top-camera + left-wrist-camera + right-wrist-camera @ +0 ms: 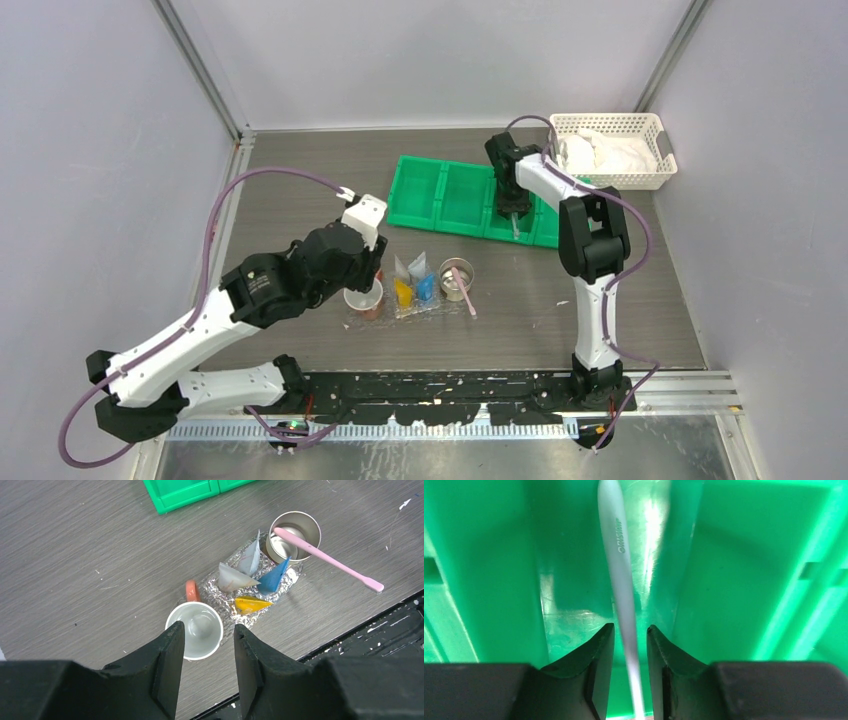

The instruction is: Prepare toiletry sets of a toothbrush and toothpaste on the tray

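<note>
The crinkly see-through tray (pixel 290 577) lies on the table and holds a yellow-orange toothpaste (pixel 250 603), a blue one (pixel 272 579) and two pale tubes (pixel 234 578). A pale pink toothbrush (pixel 330 560) leans out of a metal cup (pixel 294 535) at the tray's end. My left gripper (pixel 205 630) hangs open above a white cup (pixel 194 637), nothing between its fingers. Inside the green bin (pixel 734 570) my right gripper (pixel 630 630) straddles the handle of a grey-silver toothbrush (pixel 616 545), with a thin gap showing on each side.
The green bin (pixel 445 192) sits behind the tray (pixel 412 306), with a white lattice basket (pixel 612 148) of white items at the back right. A red-orange piece (pixel 190 590) lies beside the white cup. Walls close in on both sides.
</note>
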You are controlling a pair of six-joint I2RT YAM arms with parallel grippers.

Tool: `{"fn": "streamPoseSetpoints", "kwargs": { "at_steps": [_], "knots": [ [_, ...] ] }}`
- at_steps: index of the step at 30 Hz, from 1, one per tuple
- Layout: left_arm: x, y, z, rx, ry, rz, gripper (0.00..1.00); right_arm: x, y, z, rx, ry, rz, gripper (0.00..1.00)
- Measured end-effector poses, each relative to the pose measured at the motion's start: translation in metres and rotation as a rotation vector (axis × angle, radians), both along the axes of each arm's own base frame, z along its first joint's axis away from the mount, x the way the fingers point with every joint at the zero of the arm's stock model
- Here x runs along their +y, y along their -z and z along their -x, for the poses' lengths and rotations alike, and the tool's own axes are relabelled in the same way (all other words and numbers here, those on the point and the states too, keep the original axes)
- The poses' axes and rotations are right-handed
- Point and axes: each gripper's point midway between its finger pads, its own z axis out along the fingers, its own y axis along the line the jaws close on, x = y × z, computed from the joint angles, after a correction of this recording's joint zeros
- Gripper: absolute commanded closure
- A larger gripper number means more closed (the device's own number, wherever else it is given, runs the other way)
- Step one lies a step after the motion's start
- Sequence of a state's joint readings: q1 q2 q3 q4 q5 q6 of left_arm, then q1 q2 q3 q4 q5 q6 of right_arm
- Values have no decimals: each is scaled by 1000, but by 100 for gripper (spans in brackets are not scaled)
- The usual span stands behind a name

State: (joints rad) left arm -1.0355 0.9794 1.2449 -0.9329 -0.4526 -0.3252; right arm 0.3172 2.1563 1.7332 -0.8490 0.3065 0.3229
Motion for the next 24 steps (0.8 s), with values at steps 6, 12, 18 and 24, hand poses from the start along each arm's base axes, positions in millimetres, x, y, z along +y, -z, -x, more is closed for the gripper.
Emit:
{"fn": "streamPoseSetpoints", "kwargs": {
  "at_steps": [6, 12, 18, 24],
  "knots": [
    [2, -2, 2, -3, -5, 18, 58, 4, 10, 12, 38, -18, 11, 86],
    [4, -2, 2, -4, -5, 18, 58, 5, -10, 16, 11, -17, -18, 91],
    [9, -6, 3, -18, -22, 30, 58, 22, -133, 18, -214, -54, -148, 92],
    [30, -22, 6, -63, -89, 89, 58, 100, -268, 76, -406, -300, -422, 93]
  ]
}}
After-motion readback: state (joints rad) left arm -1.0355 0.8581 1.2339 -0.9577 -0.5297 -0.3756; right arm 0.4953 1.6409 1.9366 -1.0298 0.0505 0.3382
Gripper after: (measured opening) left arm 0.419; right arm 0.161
